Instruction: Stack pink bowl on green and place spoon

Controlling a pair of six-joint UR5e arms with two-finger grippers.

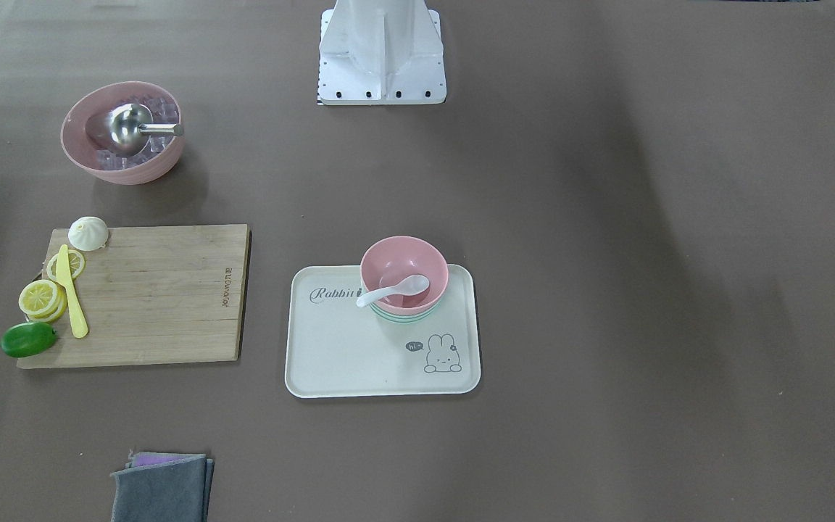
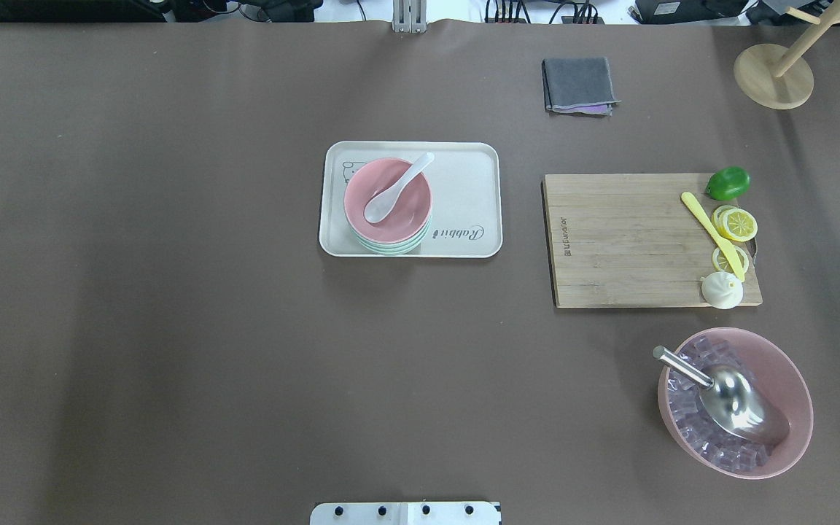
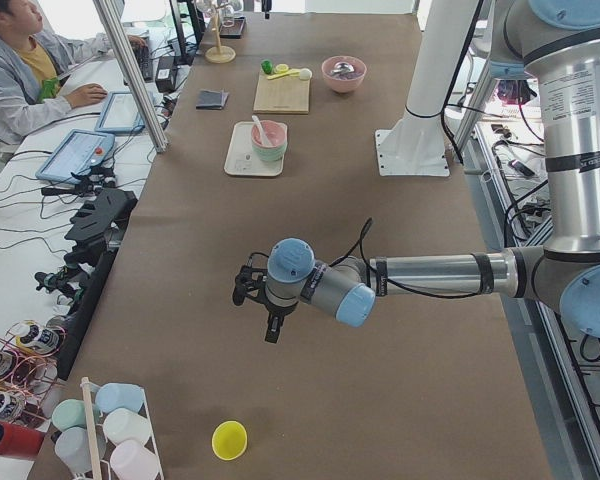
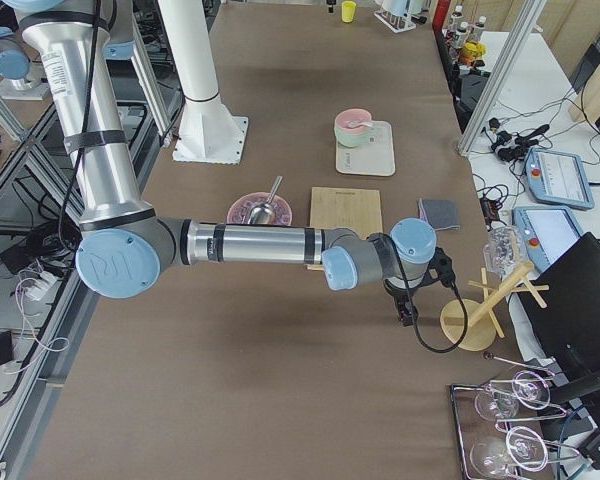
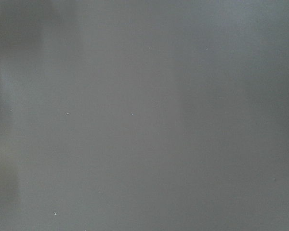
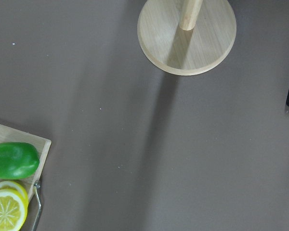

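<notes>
Seen from overhead, the pink bowl (image 2: pixel 388 200) sits on the green bowl (image 2: pixel 391 248) at the tray's (image 2: pixel 464 168) nine o'clock. The spoon (image 2: pixel 394 193) lies inside it, handle toward one o'clock. For the left gripper (image 3: pixel 265 315) and right gripper (image 4: pixel 410 305), the claw's spread cannot be told.

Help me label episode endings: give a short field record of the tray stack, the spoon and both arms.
tray: white, rabbit print, mid-table
green bowl: on the tray, bottom of the stack
pink bowl: nested on the green bowl
spoon: white, lying in the pink bowl, handle over the rim
left tool: far from the tray, above bare table; open or shut unclear
right tool: near the wooden stand, away from the tray; state unclear
task state: looks complete
</notes>
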